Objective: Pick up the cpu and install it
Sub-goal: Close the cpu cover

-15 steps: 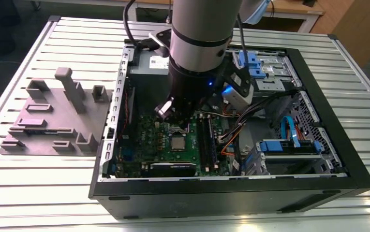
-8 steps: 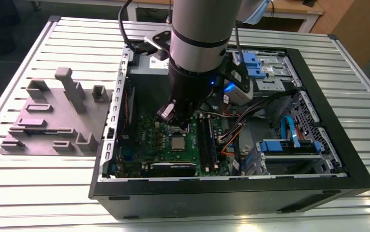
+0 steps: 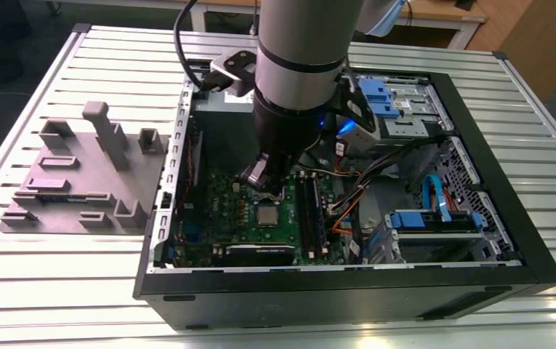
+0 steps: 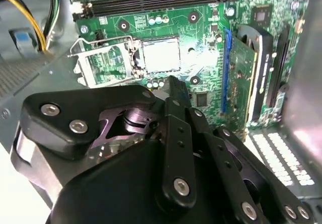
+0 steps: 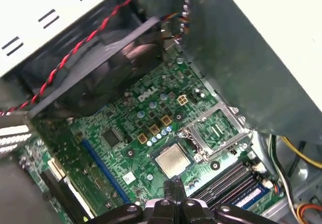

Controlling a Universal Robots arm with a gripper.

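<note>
The cpu [image 3: 268, 214] is a small silvery square lying flat in the socket of the green motherboard [image 3: 214, 218] inside the open computer case. It also appears in the first wrist view as the cpu [image 5: 172, 159] and in the second wrist view as the cpu [image 4: 161, 54]. The socket's metal frame [image 4: 100, 63] stands flipped open beside the chip. My gripper [image 3: 270, 192] hangs just above the socket, apart from the chip. Its black fingertips [image 5: 170, 188] sit close together with nothing between them.
A grey fixture block [image 3: 74, 182] with upright pegs stands on the slatted table at the exterior view's left. The black case wall [image 3: 510, 218] rings the board. Memory slots [image 4: 151, 0], an expansion card [image 4: 251, 78], cables [image 3: 355, 196] and blue drive brackets [image 3: 433, 218] crowd around the socket.
</note>
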